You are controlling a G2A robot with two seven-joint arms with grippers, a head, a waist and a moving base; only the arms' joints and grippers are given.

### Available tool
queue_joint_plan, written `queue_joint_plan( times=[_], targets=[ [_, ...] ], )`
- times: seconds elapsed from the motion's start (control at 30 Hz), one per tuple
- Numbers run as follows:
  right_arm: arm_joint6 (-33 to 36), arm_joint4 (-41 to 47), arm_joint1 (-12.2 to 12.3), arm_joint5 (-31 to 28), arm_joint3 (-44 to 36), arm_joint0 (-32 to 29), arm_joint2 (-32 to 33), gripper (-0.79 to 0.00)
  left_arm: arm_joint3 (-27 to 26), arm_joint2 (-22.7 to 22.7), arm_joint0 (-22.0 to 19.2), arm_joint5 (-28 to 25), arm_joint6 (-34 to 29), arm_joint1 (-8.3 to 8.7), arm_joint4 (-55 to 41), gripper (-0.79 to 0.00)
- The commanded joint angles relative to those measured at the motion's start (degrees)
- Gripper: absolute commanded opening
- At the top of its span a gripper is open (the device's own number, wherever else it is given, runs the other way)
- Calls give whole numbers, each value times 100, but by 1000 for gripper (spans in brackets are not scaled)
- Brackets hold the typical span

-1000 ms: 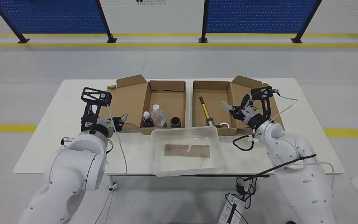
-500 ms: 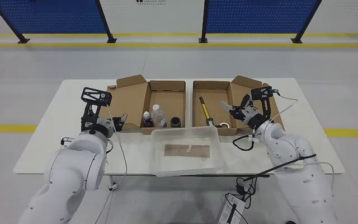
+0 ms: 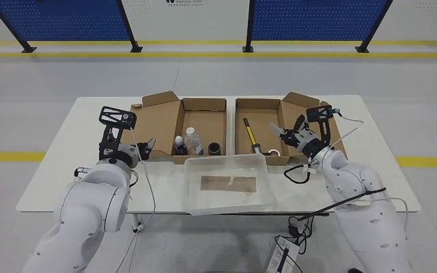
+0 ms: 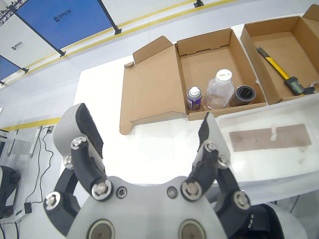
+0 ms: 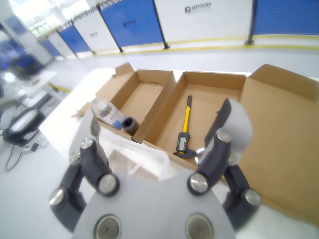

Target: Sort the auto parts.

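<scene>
We see two open cardboard boxes side by side at the middle of the white table, their walls touching or nearly so. In the left box three things stand in a row against the wall nearest to the robot. They are a small spray can with a blue label, a clear plastic bottle with a white cap, and a short black cylinder that is open on top. The bottle stands between the other two, and all three are close to each other.

In the right box a digital caliper with a yellow beam lies flat on the floor of the box. Its black display end points toward the near wall. Just beside this end lies a small silvery ring. It is partly hidden by a finger, and we cannot tell what it is.

In front of both boxes stands a clear plastic bin, with its far rim just at the near walls of the boxes. A brown rectangular piece lies on its bottom.

The left gripper hangs over the bare table, near the open flap of the left box and to the left of the bin. Its jaws are spread wide and nothing is between them. The right gripper is at the near right corner of the right box, beside its open flap. Its jaws are also spread wide and hold nothing.
</scene>
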Motion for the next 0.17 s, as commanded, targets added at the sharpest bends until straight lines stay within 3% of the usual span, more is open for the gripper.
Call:
queue_joint_plan(
  times=[0.0, 0.13],
  targets=[
    [0, 0, 0, 0, 0, 0, 0, 0, 0, 0, 0, 0, 0, 0, 0, -1],
    [0, 0, 0, 0, 0, 0, 0, 0, 0, 0, 0, 0, 0, 0, 0, 0]
  ],
)
